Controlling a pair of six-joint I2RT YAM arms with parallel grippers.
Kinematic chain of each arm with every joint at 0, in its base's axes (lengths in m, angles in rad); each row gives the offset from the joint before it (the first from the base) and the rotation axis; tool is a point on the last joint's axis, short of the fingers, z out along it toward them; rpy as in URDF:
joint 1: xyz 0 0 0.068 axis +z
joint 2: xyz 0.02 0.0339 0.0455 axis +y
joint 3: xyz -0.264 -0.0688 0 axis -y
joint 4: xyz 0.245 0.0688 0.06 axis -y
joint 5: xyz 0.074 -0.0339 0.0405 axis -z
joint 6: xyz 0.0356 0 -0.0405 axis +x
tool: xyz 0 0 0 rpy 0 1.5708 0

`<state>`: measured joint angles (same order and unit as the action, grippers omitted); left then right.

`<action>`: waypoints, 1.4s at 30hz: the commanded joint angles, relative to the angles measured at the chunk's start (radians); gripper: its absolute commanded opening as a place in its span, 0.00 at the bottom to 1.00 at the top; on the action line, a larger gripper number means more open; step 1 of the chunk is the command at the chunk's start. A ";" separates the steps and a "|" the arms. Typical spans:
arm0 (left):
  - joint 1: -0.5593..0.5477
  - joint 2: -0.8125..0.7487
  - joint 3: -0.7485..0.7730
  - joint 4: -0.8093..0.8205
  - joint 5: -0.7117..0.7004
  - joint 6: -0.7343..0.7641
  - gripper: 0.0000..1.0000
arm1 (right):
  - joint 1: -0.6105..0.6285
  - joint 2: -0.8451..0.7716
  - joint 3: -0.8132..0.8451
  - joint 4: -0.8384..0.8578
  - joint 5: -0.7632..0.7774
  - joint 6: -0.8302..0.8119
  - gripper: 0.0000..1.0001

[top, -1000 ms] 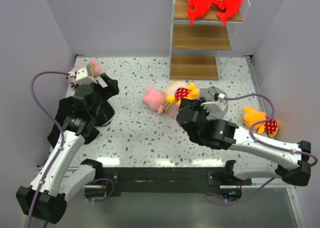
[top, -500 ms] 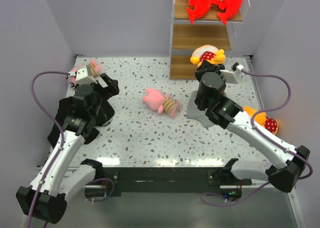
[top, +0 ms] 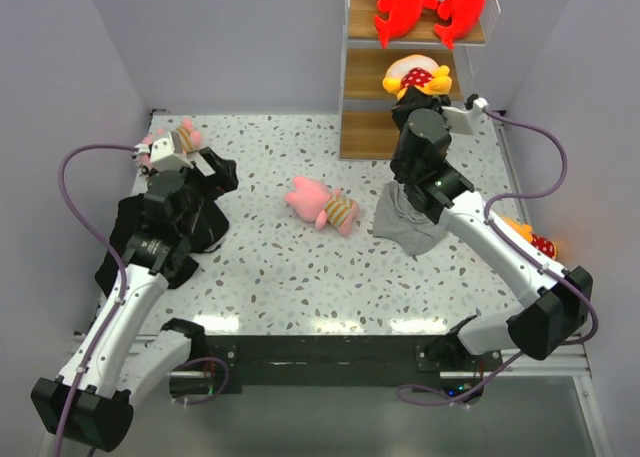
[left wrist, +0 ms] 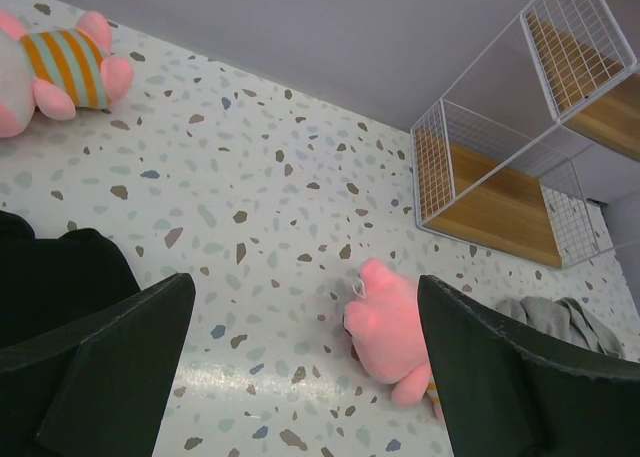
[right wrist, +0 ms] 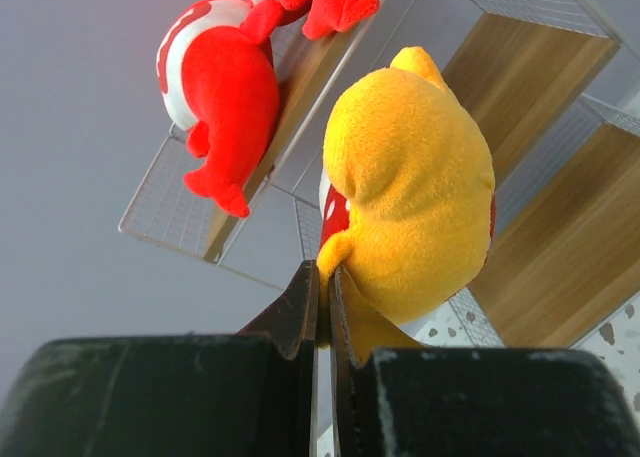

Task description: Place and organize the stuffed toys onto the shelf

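A yellow-orange plush toy (right wrist: 410, 197) is pinched by a thin fold in the fully closed right claw (right wrist: 325, 277), just above its tips, raised for placing on the shelf (right wrist: 520, 67) ahead. The left claw (left wrist: 305, 307) is spread wide and empty, and a pink striped toy (left wrist: 390, 327) lies just beyond it.

The speckled table (top: 270, 277) carries a pink toy (left wrist: 390, 327) just ahead of the left gripper (left wrist: 310, 367), a second pink toy (left wrist: 60, 67) farther ahead to its left, and a black cloth (top: 125, 239) behind it. A grey cloth (top: 405, 222) and a yellow toy (top: 530, 239) lie behind the right gripper (right wrist: 322, 287). Above that gripper, the shelf's (right wrist: 300, 87) top board holds two red toys (right wrist: 225, 97).
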<state>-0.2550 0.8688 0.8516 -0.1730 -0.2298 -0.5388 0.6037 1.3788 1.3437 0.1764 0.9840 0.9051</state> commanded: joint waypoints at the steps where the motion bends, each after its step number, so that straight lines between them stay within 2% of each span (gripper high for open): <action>1: 0.003 -0.019 -0.014 0.053 0.020 0.002 0.98 | -0.038 0.049 0.029 0.135 -0.086 0.041 0.00; 9: 0.002 -0.025 -0.013 0.050 0.020 0.000 0.98 | -0.084 0.207 0.104 0.232 -0.188 0.023 0.00; 25: 0.002 -0.028 -0.017 0.055 0.037 -0.007 0.98 | -0.093 0.440 0.219 0.345 -0.185 0.041 0.00; 29: 0.002 -0.025 -0.016 0.052 0.038 -0.009 0.98 | -0.093 0.493 0.262 0.331 -0.142 0.084 0.00; 42: 0.002 -0.025 -0.017 0.052 0.033 -0.007 0.98 | -0.093 0.618 0.368 0.311 -0.145 0.101 0.00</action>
<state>-0.2554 0.8558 0.8371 -0.1658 -0.1970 -0.5392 0.5156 1.9976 1.6562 0.4492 0.8024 0.9791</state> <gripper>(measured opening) 0.983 0.029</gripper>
